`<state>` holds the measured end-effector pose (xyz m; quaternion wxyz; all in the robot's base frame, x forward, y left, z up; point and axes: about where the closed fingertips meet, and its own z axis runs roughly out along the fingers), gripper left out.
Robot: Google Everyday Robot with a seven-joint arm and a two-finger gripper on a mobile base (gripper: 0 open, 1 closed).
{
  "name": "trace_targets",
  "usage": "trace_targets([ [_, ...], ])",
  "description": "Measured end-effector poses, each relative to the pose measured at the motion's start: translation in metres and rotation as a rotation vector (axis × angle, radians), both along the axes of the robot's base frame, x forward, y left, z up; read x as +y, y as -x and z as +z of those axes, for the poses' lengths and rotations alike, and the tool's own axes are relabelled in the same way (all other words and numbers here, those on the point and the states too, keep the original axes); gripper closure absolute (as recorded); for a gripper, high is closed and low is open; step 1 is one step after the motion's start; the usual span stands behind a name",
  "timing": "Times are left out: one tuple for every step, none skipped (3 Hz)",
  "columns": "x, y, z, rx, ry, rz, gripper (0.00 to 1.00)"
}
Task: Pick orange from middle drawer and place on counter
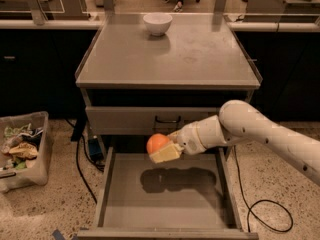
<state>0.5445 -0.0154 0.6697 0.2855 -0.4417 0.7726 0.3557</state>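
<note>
Orange (157, 142) — small, round, smooth-skinned — hangs clear above the floor of the middle drawer (165, 204), toward its back left, with its shadow on the grey metal beneath. Your hand (165, 150) is pinched on it from the right and below, one pale pad (169, 154) under the fruit.

Judge it light and firm, though the skin will bruise under a hard squeeze, and a round body can roll out of a shallow pinch. A hold across its widest part looks safest.

Just above the drawer is a closed drawer face (167, 119) with a black handle, and above that the counter (200, 59) — flat, dull and scuffed, with raised side rims. Expect the fruit to roll there once released. A white bowl (157, 24) stands at the counter edge farthest from the drawer, and the stretch nearer the drawer is bare metal.
</note>
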Motion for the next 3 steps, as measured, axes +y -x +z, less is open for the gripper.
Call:
trace_targets([
  [-0.025,-0.032,0.066,-0.041,-0.057,-0.038,1.0],
  [-0.047,-0.059,0.139,-0.105,-0.105,-0.033,1.0],
  [-0.065,-0.081,0.21,-0.176,-0.135,-0.035,1.0],
])
